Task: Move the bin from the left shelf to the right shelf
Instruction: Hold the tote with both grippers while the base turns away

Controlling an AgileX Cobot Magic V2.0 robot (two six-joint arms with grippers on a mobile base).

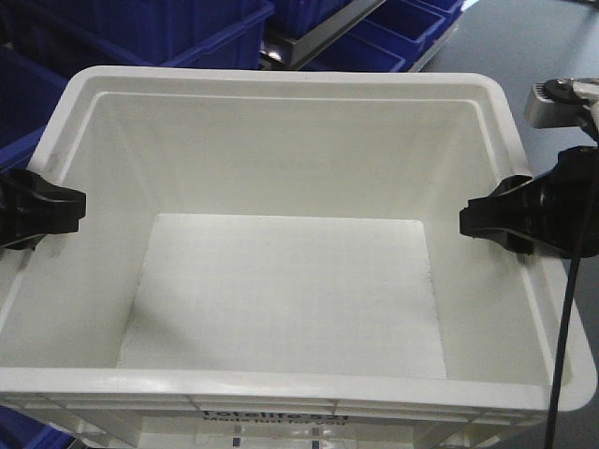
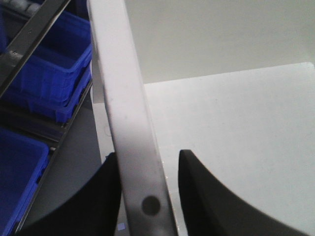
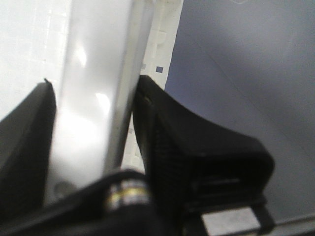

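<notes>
Soft, even light leaves the bin (image 1: 281,89) pale and nearly washed out in the front view, with faint grey shade at its left. My right wrist view is blurred throughout: white glare patches sit mid-frame, and my right gripper (image 3: 93,83) is smeared black. My left gripper (image 2: 147,157) shows sharper, dark along the bottom edge.

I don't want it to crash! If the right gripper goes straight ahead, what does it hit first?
Probably the bin: its rim sits between the right gripper's fingers, so that wall comes first.
</notes>
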